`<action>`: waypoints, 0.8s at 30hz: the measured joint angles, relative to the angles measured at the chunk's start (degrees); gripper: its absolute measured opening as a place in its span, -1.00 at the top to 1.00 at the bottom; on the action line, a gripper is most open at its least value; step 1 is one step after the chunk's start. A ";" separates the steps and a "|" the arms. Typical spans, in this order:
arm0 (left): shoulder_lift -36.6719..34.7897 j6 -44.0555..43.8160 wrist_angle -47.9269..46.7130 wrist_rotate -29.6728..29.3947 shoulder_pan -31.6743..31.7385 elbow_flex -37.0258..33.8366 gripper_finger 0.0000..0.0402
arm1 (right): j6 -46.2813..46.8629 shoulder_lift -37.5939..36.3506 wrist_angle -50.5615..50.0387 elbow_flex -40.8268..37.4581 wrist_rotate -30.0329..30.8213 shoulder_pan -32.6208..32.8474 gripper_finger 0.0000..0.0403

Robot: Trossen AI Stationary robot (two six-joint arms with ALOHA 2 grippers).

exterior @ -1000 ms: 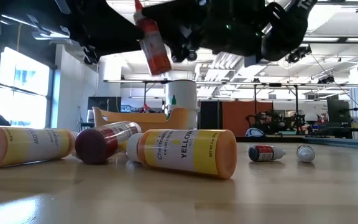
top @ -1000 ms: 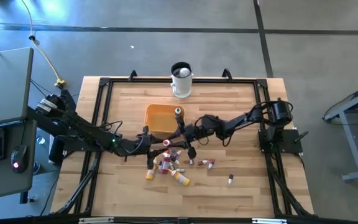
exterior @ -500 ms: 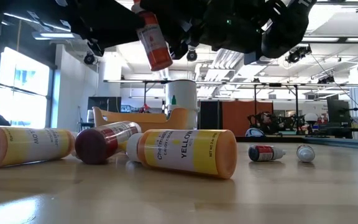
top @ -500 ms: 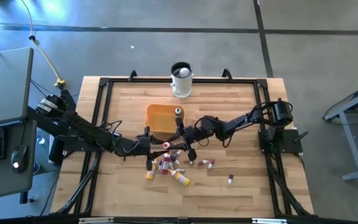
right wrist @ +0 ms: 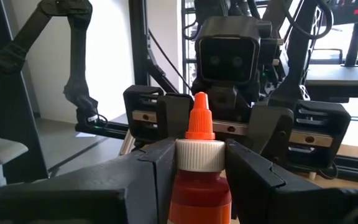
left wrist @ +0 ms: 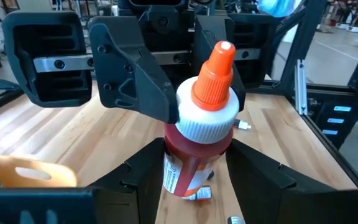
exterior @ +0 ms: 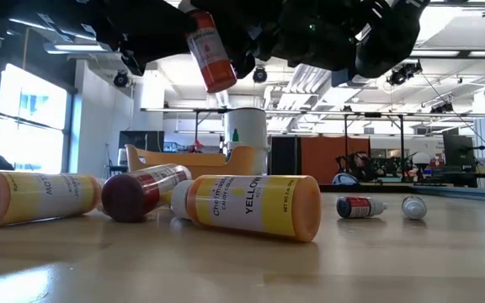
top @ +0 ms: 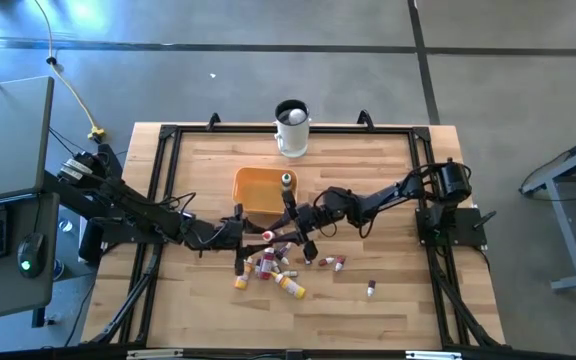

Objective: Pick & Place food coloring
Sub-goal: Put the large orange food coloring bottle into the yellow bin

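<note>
A red food coloring bottle [exterior: 210,52] with a white collar and an orange pointed cap hangs in the air between both grippers, above the pile of bottles. My right gripper [top: 280,230] reaches in from the table's right and is shut on it. My left gripper [top: 253,231] faces it from the left, also closed on the bottle. Several other bottles lie on their sides on the table: a yellow one [exterior: 251,206], another yellow one [exterior: 32,195], a dark red one [exterior: 141,189] and small ones [top: 333,263]. A white, green-capped bottle [top: 287,180] stands at the orange bowl's right edge. My left gripper pinches the bottle's red body [left wrist: 191,171] below the white collar, one finger [left wrist: 142,171] on each side, coming roughly level from the table's left. The bottle is lifted clear, cap up and slightly tilted. My right gripper pinches the same bottle at its white collar [right wrist: 201,155] and upper body between its two fingers [right wrist: 157,168], coming level from the table's right. The bottle stands cap up between them, clear of the table.
The orange bowl [top: 253,192] sits just behind the grippers, and a white mug [top: 291,128] stands at the far edge. A single small bottle [top: 372,289] lies toward the near right. Black frame rails run round the table top.
My left gripper has barely moved, staying at the bottle held in my right gripper. In the low view the bottle has shifted slightly up and to the right, staying tilted with its cap up.
</note>
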 joint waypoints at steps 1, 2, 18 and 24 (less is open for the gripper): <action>0.00 0.00 0.00 0.07 0.00 0.01 0.18 | -0.06 0.00 0.02 -0.02 0.02 0.00 0.41; 0.00 0.02 -0.02 0.07 0.00 0.13 0.18 | -0.09 0.00 0.12 -0.04 0.01 0.00 0.41; 2.81 0.19 -3.54 -3.98 -0.15 3.61 0.32 | -0.18 0.07 -0.23 -0.26 -0.78 -0.06 0.41; 2.91 -0.60 -3.48 -3.30 0.02 4.00 0.00 | -1.67 0.11 -1.39 -0.04 0.93 -0.15 0.41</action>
